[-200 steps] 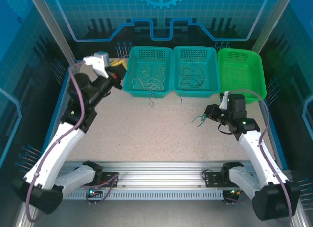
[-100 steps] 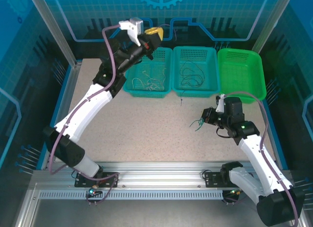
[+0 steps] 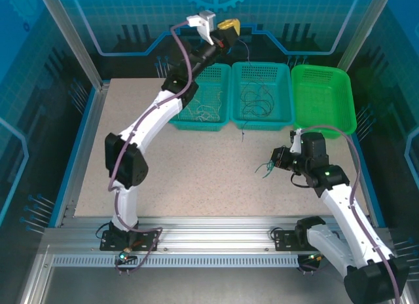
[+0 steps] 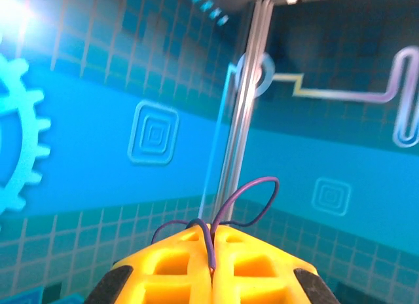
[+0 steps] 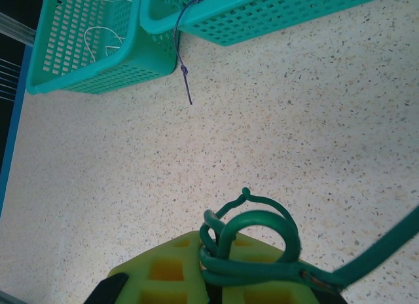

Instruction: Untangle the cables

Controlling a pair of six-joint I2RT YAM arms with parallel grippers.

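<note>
The left claw [image 3: 227, 25] is reaching high over the table's [image 3: 183, 179] far side, its yellow jaws pressing shut on a thin purple cable [image 4: 252, 189] that is looping up out of the grip. The right claw [image 3: 272, 165] is hovering low over the table, clamping a coiled green cable [image 5: 252, 228] (one end is trailing sideways). Whitish cables [image 3: 200, 109] are lying in the left teal basket [image 3: 203, 124], dark cables [image 3: 256, 97] in the middle teal basket [image 3: 262, 124], with a dark strand [image 5: 185, 78] hanging over its front rim.
</note>
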